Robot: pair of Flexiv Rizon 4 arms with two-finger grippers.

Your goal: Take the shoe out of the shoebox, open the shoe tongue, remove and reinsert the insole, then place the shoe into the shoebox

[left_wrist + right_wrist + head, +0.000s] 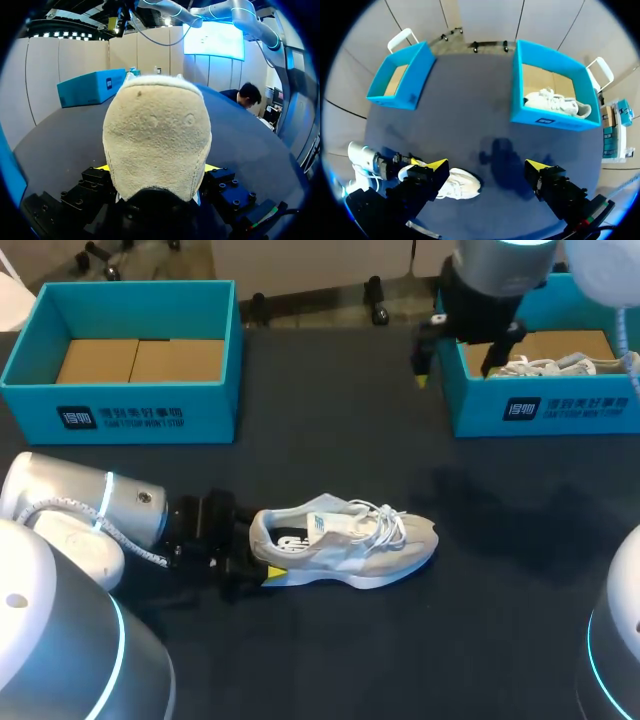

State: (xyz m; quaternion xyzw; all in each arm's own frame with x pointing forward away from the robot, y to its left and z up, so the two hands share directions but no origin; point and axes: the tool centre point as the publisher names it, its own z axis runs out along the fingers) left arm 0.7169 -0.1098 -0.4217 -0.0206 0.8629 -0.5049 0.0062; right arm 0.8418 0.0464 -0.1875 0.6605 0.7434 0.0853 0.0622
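Observation:
A grey-and-white shoe [345,540] lies on its sole on the dark table, toe pointing right, laces loose. My left gripper [260,552] comes in low from the left and is shut on the shoe's heel. In the left wrist view that beige heel [157,135] fills the gap between the two fingers, a yellow tip [102,168] against each side. My right gripper [455,360] hangs high over the table's back right, open and holding nothing. From the right wrist view the shoe [460,182] is far below its spread fingers [437,166].
An empty teal shoebox [120,405] with a cardboard floor stands at the back left. A second teal shoebox [540,412] at the back right holds another white shoe [555,365]. Dark tabletop lies between the boxes and to the right of the shoe.

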